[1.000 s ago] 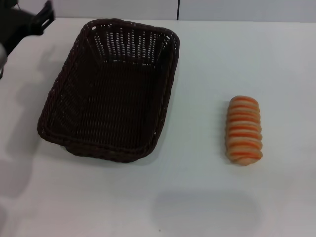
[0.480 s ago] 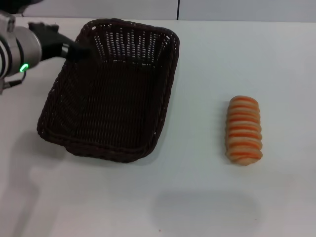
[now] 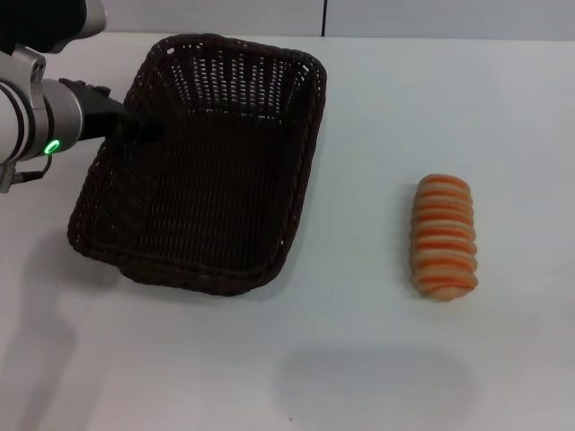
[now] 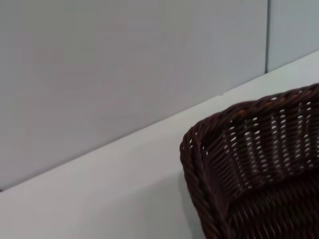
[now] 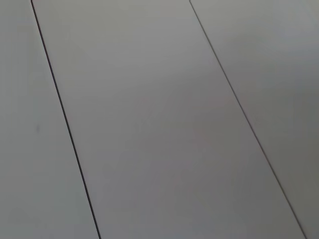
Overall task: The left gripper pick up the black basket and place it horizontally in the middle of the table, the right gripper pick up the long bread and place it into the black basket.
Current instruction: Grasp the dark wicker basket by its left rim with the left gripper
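The black basket (image 3: 207, 171) stands on the white table (image 3: 359, 359) at the left, its long side running away from me. A corner of it also shows in the left wrist view (image 4: 249, 164). My left gripper (image 3: 139, 126) reaches in from the left, over the basket's left rim near the far end. Its black fingers blend with the dark wicker. The long bread (image 3: 442, 235) lies on the table at the right, well apart from the basket. My right gripper is out of view.
A grey panelled wall (image 3: 404, 16) runs along the table's far edge. It fills the right wrist view (image 5: 159, 119). A faint shadow (image 3: 373, 377) lies on the table near the front.
My left arm has come in from the upper left corner and moved forward and down to the basket's left rim. The basket and the bread have not moved.
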`<state>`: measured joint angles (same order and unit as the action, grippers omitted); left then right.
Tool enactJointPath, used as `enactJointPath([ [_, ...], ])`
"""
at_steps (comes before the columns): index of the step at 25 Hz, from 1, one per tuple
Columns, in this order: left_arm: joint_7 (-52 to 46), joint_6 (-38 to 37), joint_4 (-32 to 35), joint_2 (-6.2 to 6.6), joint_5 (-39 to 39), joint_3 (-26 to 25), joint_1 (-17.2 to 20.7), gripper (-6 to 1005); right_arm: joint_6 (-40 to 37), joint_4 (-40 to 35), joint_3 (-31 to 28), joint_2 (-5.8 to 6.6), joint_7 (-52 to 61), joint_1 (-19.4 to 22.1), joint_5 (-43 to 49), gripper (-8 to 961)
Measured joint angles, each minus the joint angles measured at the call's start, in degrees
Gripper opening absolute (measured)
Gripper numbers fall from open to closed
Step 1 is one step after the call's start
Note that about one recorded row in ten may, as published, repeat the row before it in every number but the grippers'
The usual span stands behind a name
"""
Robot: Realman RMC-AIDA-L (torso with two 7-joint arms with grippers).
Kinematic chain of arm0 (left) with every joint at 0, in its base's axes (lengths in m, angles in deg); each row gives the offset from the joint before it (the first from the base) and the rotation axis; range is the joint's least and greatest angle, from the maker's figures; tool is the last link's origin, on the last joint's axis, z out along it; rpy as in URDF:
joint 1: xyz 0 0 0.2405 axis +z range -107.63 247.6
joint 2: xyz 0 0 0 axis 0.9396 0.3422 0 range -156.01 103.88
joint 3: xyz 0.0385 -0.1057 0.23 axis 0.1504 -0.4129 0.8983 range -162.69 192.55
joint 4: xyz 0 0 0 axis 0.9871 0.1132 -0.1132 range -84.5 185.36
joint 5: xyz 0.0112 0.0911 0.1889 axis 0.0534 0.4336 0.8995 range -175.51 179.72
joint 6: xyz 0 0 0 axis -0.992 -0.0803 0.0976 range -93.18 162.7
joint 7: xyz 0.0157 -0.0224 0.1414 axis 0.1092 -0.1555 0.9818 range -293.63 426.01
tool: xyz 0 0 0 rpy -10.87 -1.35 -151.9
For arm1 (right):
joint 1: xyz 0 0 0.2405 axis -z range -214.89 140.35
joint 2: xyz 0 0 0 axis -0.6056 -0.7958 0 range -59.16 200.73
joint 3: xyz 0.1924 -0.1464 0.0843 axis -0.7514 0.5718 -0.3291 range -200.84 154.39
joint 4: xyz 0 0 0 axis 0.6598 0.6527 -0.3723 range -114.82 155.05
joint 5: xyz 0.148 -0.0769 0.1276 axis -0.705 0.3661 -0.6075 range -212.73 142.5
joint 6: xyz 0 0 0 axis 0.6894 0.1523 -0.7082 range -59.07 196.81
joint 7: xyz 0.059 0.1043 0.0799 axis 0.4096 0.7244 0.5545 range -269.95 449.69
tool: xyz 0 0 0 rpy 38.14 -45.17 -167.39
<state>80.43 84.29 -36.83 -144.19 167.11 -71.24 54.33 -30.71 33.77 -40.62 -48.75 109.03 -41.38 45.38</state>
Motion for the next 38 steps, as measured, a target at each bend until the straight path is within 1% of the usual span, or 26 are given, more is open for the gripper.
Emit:
enactJointPath([
  [9, 0.03, 0.18, 1.57, 0.03, 0.19, -0.18, -0.34, 707, -0.20, 0.05, 0.27, 0.01, 0.00, -0.11, 0.00, 843],
  [11, 0.03, 1.72, 3.47, 0.03, 0.50, -0.22, -1.93, 704, -0.22, 0.03, 0.52, 0.01, 0.00, -0.15, 0.00, 843],
  [13, 0.03, 1.72, 3.47, 0.03, 0.50, -0.22, -1.93, 668, -0.26, -0.01, 0.67, 0.01, 0.00, -0.19, 0.00, 843],
  [15, 1.95, 4.47, 4.37, 0.06, 0.56, -0.27, -3.51, 632, -0.30, -0.03, 0.71, 0.02, 0.00, -0.21, 0.00, 843],
  [23, 4.42, 5.20, 2.88, -0.02, 0.49, -0.03, -3.53, 487, -0.30, -0.03, 0.79, 0.10, 0.00, -0.20, 0.00, 844],
  [28, 7.27, 5.43, 2.25, -0.06, -0.04, 0.11, -3.65, 351, -0.36, -0.03, 0.79, 0.10, 0.00, -0.19, 0.00, 844],
  [30, 8.68, 5.59, 2.22, -0.06, -0.69, -0.02, -3.98, 344, -0.45, -0.03, 0.79, 0.10, 0.00, -0.19, 0.00, 844],
  [32, 11.42, 5.78, 1.97, 0.00, -2.62, -0.53, -4.39, 337, -0.49, -0.03, 0.79, 0.10, 0.00, -0.19, 0.00, 844],
  [34, 16.53, 6.62, 1.50, 0.08, -6.50, -2.07, -4.95, 329, -0.53, -0.03, 0.79, 0.10, 0.00, -0.19, 0.00, 843],
  [35, 19.25, 7.27, 1.36, 0.09, -8.82, -3.25, -5.25, 326, -0.55, -0.03, 0.79, 0.10, 0.00, -0.19, 0.00, 843],
  [36, 26.53, 9.24, 1.19, 0.10, -14.77, -6.42, -6.22, 322, -0.58, -0.03, 0.83, 0.10, 0.00, -0.19, 0.00, 843],
  [37, 26.53, 9.24, 1.19, 0.10, -14.77, -6.42, -6.22, 319, -0.58, -0.03, 0.83, 0.10, 0.00, -0.19, 0.00, 842],
  [38, 31.16, 11.07, 1.11, 0.10, -18.80, -8.74, -7.04, 315, -0.61, -0.03, 1.09, 0.10, 0.00, -0.19, 0.00, 842],
])
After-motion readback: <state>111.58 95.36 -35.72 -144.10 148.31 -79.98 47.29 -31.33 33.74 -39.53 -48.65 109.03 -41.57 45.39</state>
